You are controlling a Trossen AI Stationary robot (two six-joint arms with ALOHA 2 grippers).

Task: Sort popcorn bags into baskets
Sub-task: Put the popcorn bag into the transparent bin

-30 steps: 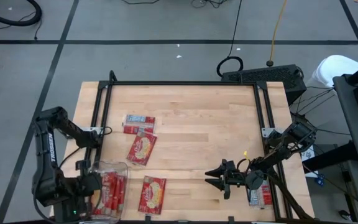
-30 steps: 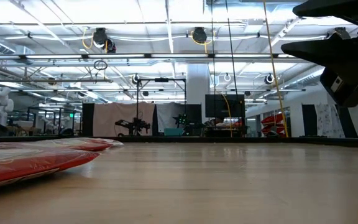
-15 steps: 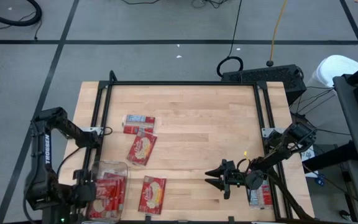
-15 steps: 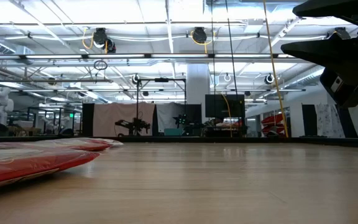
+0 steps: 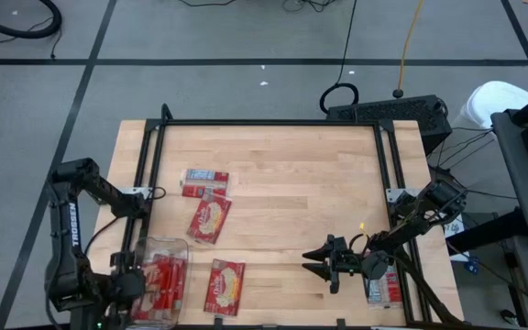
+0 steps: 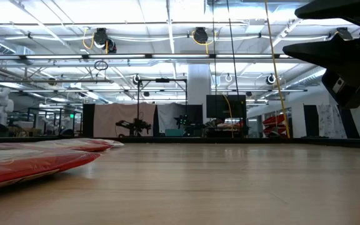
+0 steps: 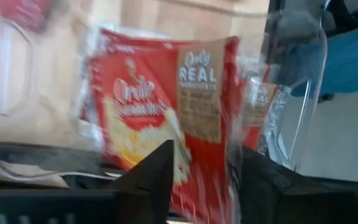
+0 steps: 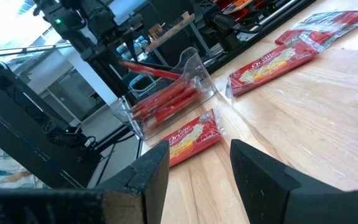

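The clear plastic basket [image 5: 174, 246] stands at the table's near left corner with several red popcorn bags in it. My left gripper [image 5: 125, 284] hangs over it, pointing down, its fingers apart. A red popcorn bag [image 7: 148, 118] with a yellow picture lies blurred just past those fingers, above the bags in the basket [image 8: 154, 70]. Three more bags lie flat on the table: one label side up [image 5: 205, 181], one below it [image 5: 209, 220], one near the front edge [image 5: 225, 286]. My right gripper [image 5: 314, 262] waits open and level at the near right. My left gripper has the red bag's upper edge [image 7: 207, 168] in the gap between its two parted fingers. The picture is blurred there, and I cannot tell whether either finger touches the bag. The bag hangs steeply aslant, mostly above the basket's rim, its lower end reaching in over the other bags.
Another bag [image 5: 383, 290] lies at the near right edge beneath my right arm. A black frame [image 5: 273, 123] runs along the table's far and side edges. The middle of the wooden top is bare. Two bags [image 6: 24, 164] fill the low view's left.
My left gripper has sunk a little over the basket and shifted slightly toward the table's near left corner, tipping as it went. My right arm has kept still, and the bags on the table have not moved.
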